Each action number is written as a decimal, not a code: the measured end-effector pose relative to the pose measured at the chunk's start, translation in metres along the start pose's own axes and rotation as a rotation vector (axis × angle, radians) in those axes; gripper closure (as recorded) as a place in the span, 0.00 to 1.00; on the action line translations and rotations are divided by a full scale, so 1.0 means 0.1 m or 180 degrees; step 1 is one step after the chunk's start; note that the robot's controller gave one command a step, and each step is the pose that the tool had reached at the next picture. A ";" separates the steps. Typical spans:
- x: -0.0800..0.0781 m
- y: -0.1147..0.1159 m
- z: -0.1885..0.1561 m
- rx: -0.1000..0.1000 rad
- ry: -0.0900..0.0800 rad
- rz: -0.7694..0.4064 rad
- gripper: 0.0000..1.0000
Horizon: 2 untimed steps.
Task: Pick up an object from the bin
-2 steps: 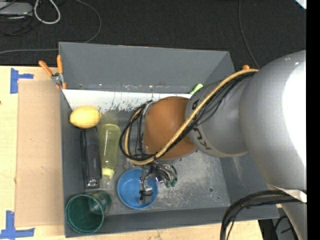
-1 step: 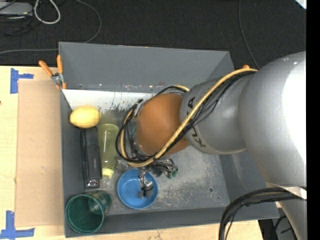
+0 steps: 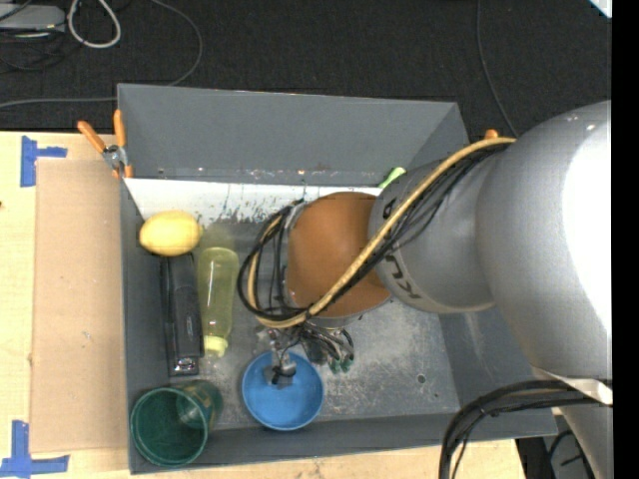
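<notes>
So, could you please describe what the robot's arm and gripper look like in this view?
The arm is a thick, rounded silver-grey tube with dark lettering near its wrist. A glossy orange-brown domed cover caps the wrist. Beside it loop black cables, and a yellowish cable runs along the arm. The gripper is small, dark and metallic.

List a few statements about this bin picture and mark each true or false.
1. The gripper is over the blue dish. True.
2. The lemon lies in the lower right of the bin. False: it lies at the upper left, by the back wall.
3. The green cup sits in the lower left corner. True.
4. The pale yellow bottle stands inside the green cup. False: it lies beside the black bar.
</notes>
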<state>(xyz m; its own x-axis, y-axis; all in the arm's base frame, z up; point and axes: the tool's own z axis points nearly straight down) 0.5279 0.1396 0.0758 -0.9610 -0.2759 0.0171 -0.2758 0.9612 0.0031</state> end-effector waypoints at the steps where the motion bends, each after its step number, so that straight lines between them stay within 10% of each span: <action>1: 0.00 0.00 0.00 -0.0001 0.0000 0.0002 1.00; 2: 0.01 0.00 -0.08 0.0000 0.0003 0.0005 1.00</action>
<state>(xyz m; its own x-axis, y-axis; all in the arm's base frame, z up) 0.5276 0.1394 0.0837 -0.9614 -0.2745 0.0181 -0.2745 0.9616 0.0031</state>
